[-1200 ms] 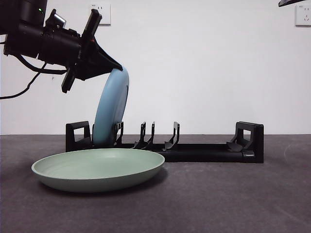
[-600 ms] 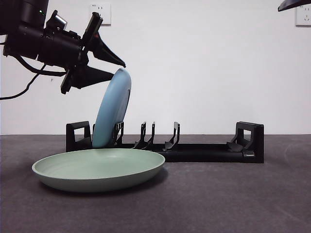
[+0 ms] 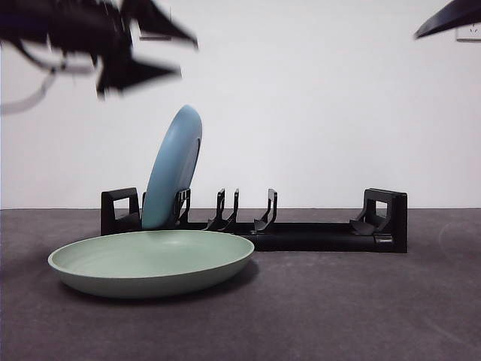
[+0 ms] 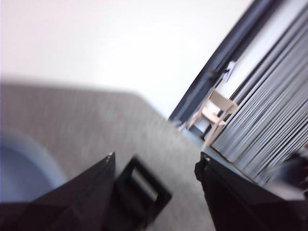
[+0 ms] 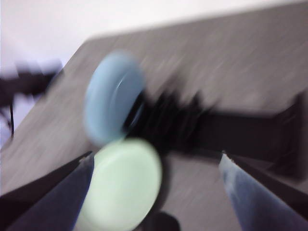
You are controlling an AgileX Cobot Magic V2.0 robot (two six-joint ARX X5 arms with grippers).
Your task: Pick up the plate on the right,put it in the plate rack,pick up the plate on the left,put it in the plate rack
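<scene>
A blue plate (image 3: 174, 169) stands on edge, leaning, in the left end of the black plate rack (image 3: 316, 235). A pale green plate (image 3: 150, 263) lies flat on the table in front of the rack's left half. My left gripper (image 3: 188, 57) hangs blurred above and left of the blue plate, open and holding nothing. Its wrist view shows the open left gripper (image 4: 156, 156) over a rack end (image 4: 142, 185), with the blue plate (image 4: 24, 168) beside it. My right gripper (image 5: 156, 156) is open, high above both plates; in the front view it is a dark tip (image 3: 447, 19).
The rack's middle and right slots (image 3: 267, 214) hold nothing. Dark grey table (image 3: 361, 301) stretches in front of and right of the rack. A white wall with sockets (image 3: 470, 30) stands behind.
The left gripper opened, let go of the blue plate and rose away from its rim. The blue plate stays leaning in the rack. The right gripper's tip has come lower into view.
</scene>
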